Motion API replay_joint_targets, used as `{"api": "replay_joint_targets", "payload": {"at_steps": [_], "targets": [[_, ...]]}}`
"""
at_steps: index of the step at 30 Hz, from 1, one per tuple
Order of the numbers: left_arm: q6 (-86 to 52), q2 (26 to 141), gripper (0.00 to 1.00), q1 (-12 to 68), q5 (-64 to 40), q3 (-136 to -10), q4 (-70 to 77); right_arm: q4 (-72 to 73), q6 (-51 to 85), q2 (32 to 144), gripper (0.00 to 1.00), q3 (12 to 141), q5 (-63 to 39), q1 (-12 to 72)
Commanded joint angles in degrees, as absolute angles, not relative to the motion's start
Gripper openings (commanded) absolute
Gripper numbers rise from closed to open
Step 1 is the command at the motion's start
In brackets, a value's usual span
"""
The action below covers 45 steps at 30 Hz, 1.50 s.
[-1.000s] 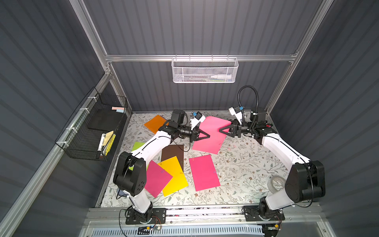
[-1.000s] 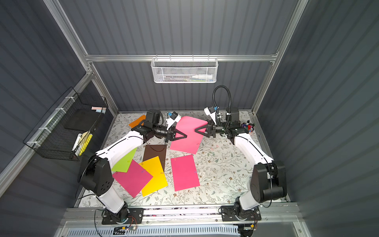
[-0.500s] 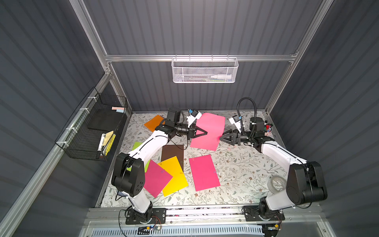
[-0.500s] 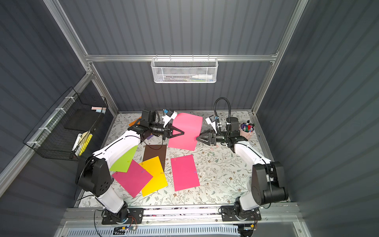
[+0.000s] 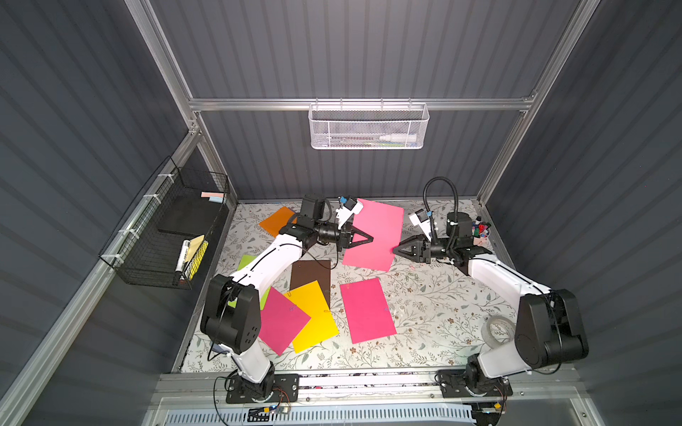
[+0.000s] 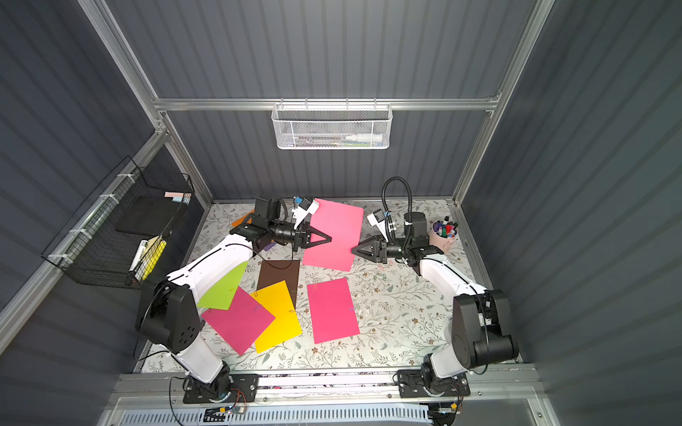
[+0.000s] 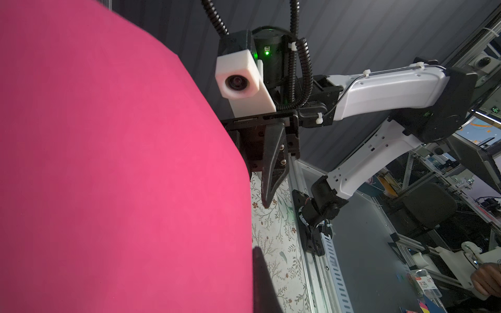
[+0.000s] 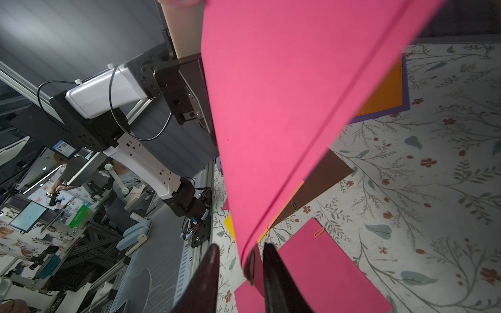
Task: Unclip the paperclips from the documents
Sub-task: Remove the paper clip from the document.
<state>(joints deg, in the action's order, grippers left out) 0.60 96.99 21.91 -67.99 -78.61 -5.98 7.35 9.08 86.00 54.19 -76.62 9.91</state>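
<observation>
Holding the pink document (image 5: 380,228) raised, your left gripper (image 5: 370,240) is pinched tight on its near edge, so the far corner hangs free. Your right gripper (image 8: 240,252) straddles that corner, jaws spread, with the paperclip (image 8: 252,267) between them. Judged ready for closing and pulling.

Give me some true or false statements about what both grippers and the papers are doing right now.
The left gripper is shut on the raised pink sheet. True.
The right gripper is clamped on a marker. False: its jaws stand apart astride the sheet's edge, a paperclip between them.
A brown sheet lies flat on the table. True.
The marker cup stands beside the left gripper. False: it stands near the right gripper.
</observation>
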Motion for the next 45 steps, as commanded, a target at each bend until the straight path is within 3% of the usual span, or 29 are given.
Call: {"api": "replay_joint_targets", "payload": {"at_steps": [1,13,37,40,45], "targets": [[0.8,95.1,0.0,21.5,-68.8,-80.1,-6.5,4.5,6.7,86.1,0.27,53.9,-77.3,10.0],[3.5,95.4,0.0,21.4,-68.2,-80.3,-10.2,2.8,5.8,85.4,0.05,53.9,-76.7,9.1],[6.8,96.7,0.0,20.9,-62.5,-83.4,-14.9,-3.7,1.8,85.4,0.08,55.3,-76.5,7.1],[6.8,96.5,0.0,20.8,-59.8,-83.5,-15.1,-5.8,1.8,86.4,0.07,55.3,-71.6,6.3],[1.3,97.0,0.0,20.4,-49.8,-82.5,-10.4,-14.4,6.3,91.6,0.01,56.7,-55.0,5.7]]}}
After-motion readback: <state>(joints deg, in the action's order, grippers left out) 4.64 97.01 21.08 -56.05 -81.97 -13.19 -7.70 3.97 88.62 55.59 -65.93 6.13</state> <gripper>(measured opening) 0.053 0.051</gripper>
